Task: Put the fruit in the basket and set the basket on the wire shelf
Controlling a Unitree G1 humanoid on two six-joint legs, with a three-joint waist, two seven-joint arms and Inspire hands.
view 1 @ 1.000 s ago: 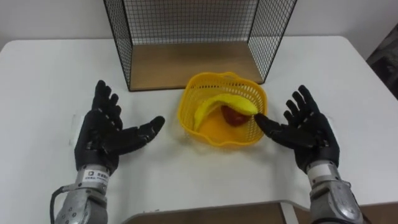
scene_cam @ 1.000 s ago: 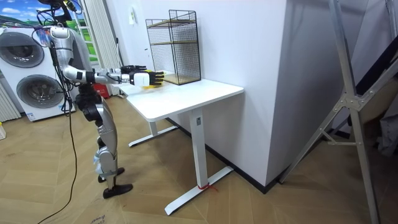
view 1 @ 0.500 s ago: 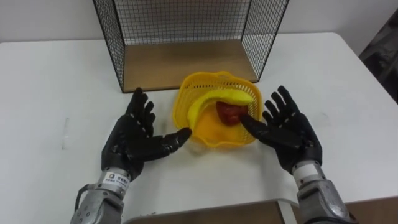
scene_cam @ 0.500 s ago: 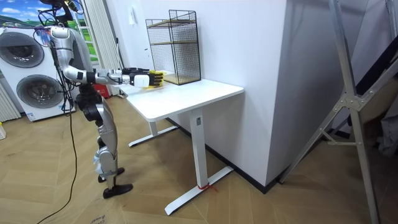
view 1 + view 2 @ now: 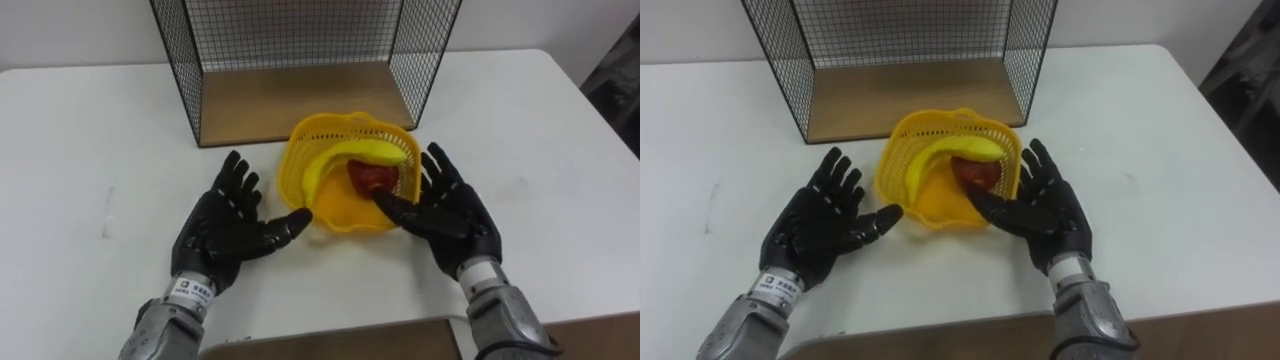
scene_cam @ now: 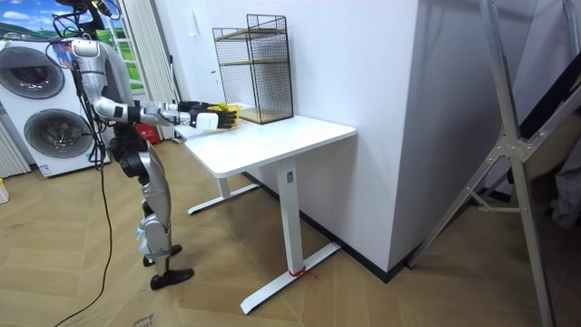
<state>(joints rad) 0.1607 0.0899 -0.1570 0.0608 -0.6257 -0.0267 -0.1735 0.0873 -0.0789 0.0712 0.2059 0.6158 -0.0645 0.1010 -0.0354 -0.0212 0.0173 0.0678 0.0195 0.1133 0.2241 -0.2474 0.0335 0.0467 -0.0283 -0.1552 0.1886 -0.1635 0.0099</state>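
One yellow plastic lattice basket [image 5: 303,160] with a wavy rim sits on the smooth white table [image 5: 80,130]. It holds one curved banana [image 5: 340,160] and one round red fruit [image 5: 368,178]. One black wire shelf [image 5: 300,40] with a wooden floor stands at its 12 o'clock. The left hand [image 5: 222,232] at 8 o'clock and the right hand [image 5: 450,212] at 4 o'clock have their fingers spread.
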